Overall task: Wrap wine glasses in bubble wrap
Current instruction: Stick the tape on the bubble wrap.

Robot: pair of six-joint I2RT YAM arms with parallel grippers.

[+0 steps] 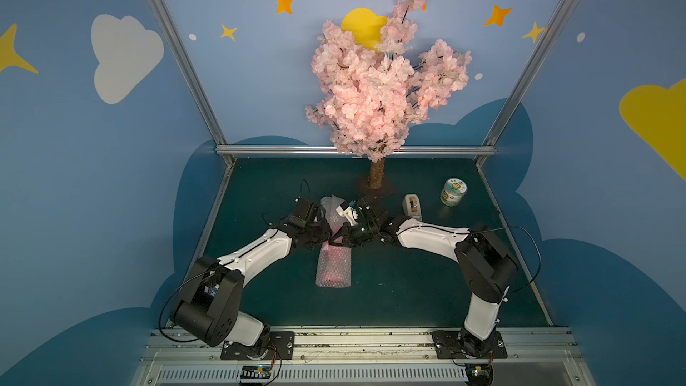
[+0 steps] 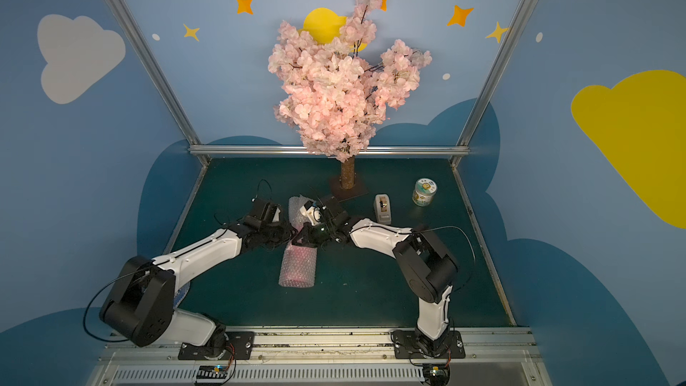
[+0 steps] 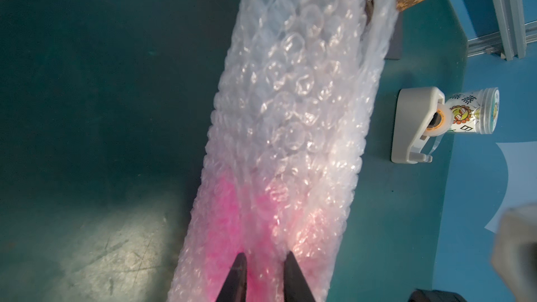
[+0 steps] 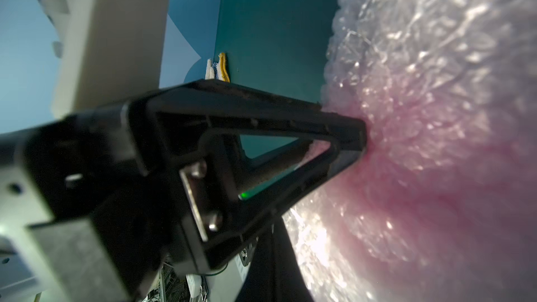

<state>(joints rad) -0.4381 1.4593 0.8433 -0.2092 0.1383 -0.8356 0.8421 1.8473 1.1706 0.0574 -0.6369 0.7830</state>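
Mounting rail up front; then the bubble wrap roll on the green mat, long axis running near-to-far; pink goblet is a blur inside its near half, can't tell which way the cup faces; left gripper pinches a wrap fold; right gripper, jaws together, pokes the roll, hiding its middle; tape dispenser further back.

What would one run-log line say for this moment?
stage: goblet rolled in bubble wrap, lying on table | left gripper: pinching wrap | right gripper: shut, tip against wrap
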